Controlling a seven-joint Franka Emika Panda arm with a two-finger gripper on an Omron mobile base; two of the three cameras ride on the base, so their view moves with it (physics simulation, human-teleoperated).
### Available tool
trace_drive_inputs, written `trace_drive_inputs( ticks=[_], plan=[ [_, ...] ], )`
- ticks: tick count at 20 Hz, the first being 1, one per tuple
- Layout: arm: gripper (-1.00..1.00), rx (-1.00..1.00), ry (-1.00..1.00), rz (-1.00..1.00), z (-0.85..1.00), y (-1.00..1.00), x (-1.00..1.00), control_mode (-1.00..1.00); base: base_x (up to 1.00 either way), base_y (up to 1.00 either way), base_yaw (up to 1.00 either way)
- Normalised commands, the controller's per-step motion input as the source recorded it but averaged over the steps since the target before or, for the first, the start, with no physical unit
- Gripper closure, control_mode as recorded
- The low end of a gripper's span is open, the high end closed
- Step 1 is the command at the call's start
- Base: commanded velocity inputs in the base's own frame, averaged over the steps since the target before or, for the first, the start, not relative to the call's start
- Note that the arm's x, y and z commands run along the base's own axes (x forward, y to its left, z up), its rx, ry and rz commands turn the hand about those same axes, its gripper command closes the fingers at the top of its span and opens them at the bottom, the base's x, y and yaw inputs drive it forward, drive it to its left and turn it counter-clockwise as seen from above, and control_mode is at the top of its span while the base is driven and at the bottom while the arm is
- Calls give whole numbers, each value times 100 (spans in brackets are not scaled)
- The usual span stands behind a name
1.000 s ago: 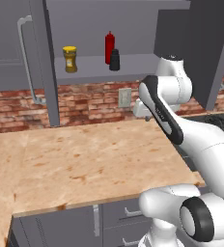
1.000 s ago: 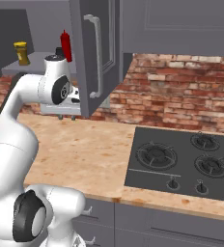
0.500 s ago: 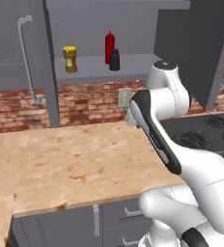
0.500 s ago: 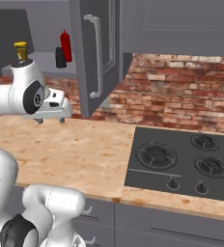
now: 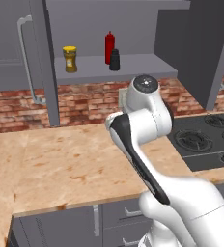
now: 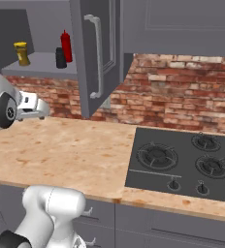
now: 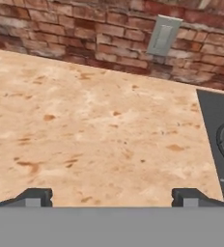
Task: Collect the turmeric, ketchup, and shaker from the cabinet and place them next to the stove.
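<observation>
On the open grey cabinet's shelf (image 5: 133,66) stand the yellow-lidded turmeric jar (image 5: 70,59), the tall red ketchup bottle (image 5: 109,47) and, just in front of it, the black shaker (image 5: 115,60). The right base view shows the same turmeric (image 6: 21,53), shaker (image 6: 60,57) and ketchup (image 6: 65,45). My gripper (image 7: 113,198) is open over the wooden counter (image 7: 94,130), its fingertips (image 7: 34,197) wide apart with nothing between them. It hangs well below and in front of the shelf. The black stove (image 6: 187,162) lies to the right.
An open cabinet door (image 6: 90,48) with a long curved handle (image 6: 97,55) hangs between shelf and stove. Another door (image 5: 41,58) stands open left of the shelf. A brick wall with a grey outlet (image 7: 162,34) backs the counter. Grey drawers (image 5: 119,217) run below.
My jaws are still wide open. The arm has folded and swung the hand lower and away from the cabinet door, toward the left of the right base view.
</observation>
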Motion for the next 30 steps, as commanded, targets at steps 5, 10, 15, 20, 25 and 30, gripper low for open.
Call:
trace_drive_inputs(
  ticks=[5,10,15,20,25,30],
  plan=[
    [-100,3,-5,6,65,43,37,-100,0,0,0],
    [-100,3,-4,15,44,18,48,-100,0,0,0],
    [-100,0,-14,15,21,2,36,-100,0,0,0],
    [-100,0,-19,5,24,4,18,-100,0,0,0],
    [-100,-3,-17,0,31,0,0,-100,0,0,0],
    [-100,-4,-13,0,26,0,0,-100,0,0,0]
  ],
)
